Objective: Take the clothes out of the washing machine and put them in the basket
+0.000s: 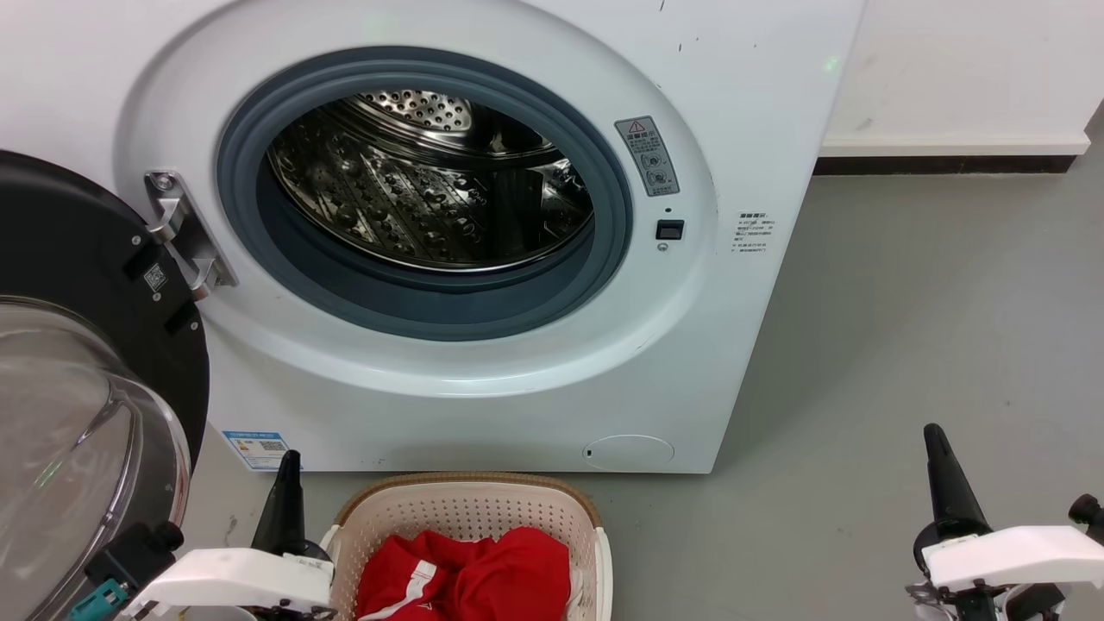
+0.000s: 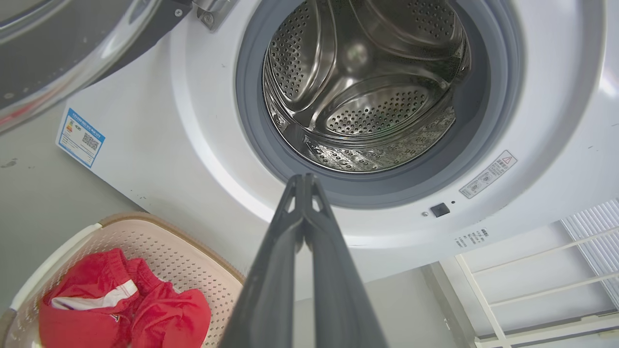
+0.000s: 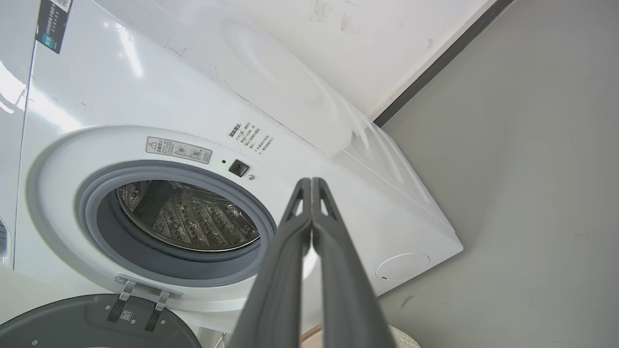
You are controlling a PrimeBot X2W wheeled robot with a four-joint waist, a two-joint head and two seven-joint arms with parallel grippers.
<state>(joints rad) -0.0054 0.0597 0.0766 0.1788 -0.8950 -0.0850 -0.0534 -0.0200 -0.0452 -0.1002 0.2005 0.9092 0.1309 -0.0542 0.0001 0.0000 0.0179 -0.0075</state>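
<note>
While both jaws are pressed together | clothes (image 1: 483, 578) in basket (image 1: 466, 479) | washing machine (image 1: 483, 414) faces it

Grey floor (image 1: 931, 328) lies across the right side and lower edge of the head view. At the upper right is a white wall (image 1: 966, 60). A white ledge (image 1: 949, 142) and a dark skirting (image 1: 944, 164) run along its foot. In the right wrist view the wall, at upper centre, bears grey scuffs (image 3: 346, 19). The lower right of the left wrist view shows a white rack (image 2: 551, 289) of thin bars, with a ribbed white panel (image 2: 597, 237) just above it.
</note>
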